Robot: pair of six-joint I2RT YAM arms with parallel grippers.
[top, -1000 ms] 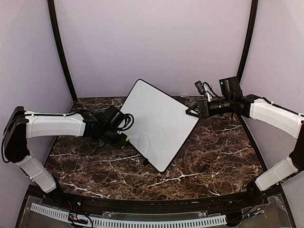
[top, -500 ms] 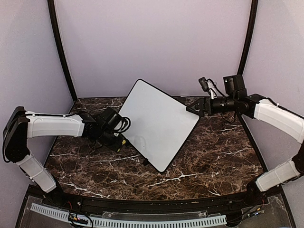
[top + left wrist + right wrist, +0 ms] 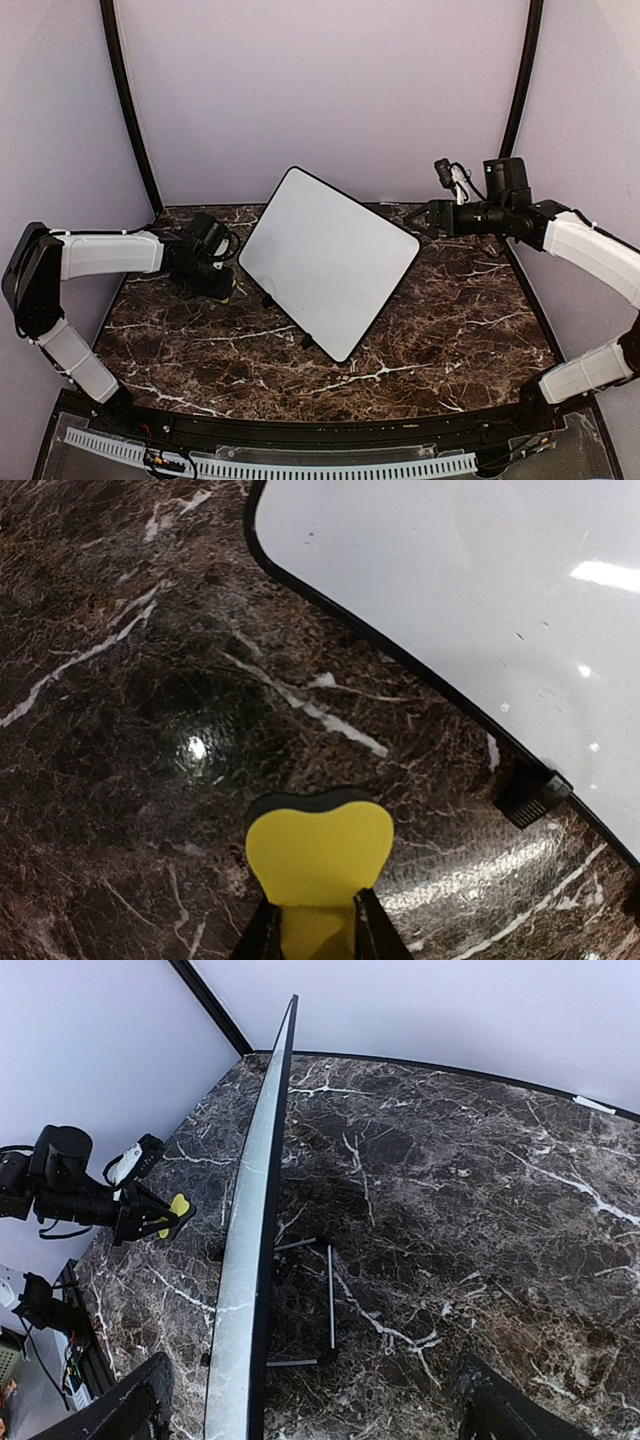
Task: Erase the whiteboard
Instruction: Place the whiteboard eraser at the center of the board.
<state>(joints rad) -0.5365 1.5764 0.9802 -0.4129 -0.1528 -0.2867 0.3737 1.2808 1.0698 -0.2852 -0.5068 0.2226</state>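
Top external view shows the whiteboard (image 3: 330, 262) standing near the middle of the dark marble table (image 3: 450, 320), rotated so that one corner points to the back wall and another to the front. Its face is plain glossy white inside the thin black frame.

The left arm reaches from its base forward and then inward, with the forearm nearly level above the table. The left gripper (image 3: 218, 287) is low over the marble, just beside the left edge of the board and apart from it. In the left wrist view its two fingers (image 3: 263, 935) are clamped on the neck of a yellow eraser (image 3: 318, 852), which has a dark pad under it and hovers over the table; the rounded corner of the board (image 3: 480, 600) and one small black foot (image 3: 530, 798) lie ahead and to the right.

The right arm is raised, the elbow out to the right, the forearm pointing to the left towards the right corner of the board. The right gripper (image 3: 424, 216) is in the air near that corner and does not touch it. In the right wrist view its jaws are wide apart with nothing between them, and the board (image 3: 250, 1260) appears edge-on, tilted, resting on a wire stand (image 3: 330, 1310) behind it.
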